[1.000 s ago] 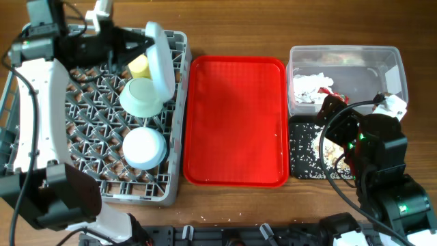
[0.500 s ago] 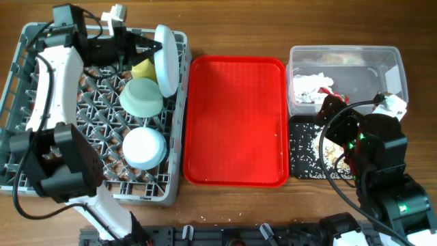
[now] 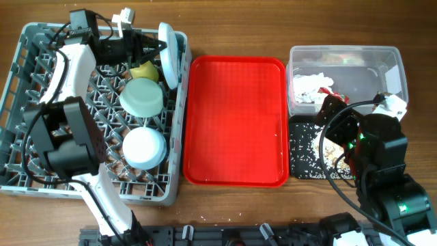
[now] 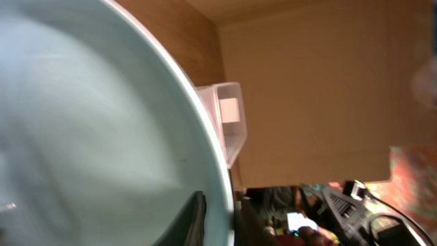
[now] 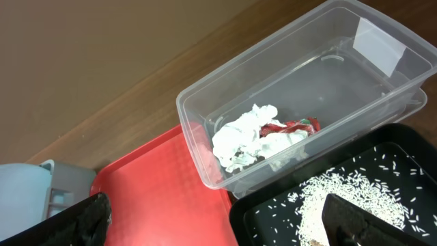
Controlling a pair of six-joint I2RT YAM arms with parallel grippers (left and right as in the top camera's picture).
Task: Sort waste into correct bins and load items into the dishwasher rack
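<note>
The left gripper (image 3: pixel 151 46) is letting go of the plate (image 3: pixel 168 58), which stands on edge just beyond its fingers in the rack (image 3: pixel 27 102), while the right gripper (image 5: pixel 217 222) hangs with fingers apart over the black tray (image 5: pixel 410 171), the tub (image 5: pixel 382 89) beyond.

Wooden table (image 3: pixel 239 20): mid-brown, grain running 9 to 3 o'clock, soft even light. Left wrist view: plain tan panel (image 4: pixel 307 89) from 1 to 3 o'clock; dim clutter (image 4: pixel 341 205) at 5 o'clock, too blurred to identify.
</note>
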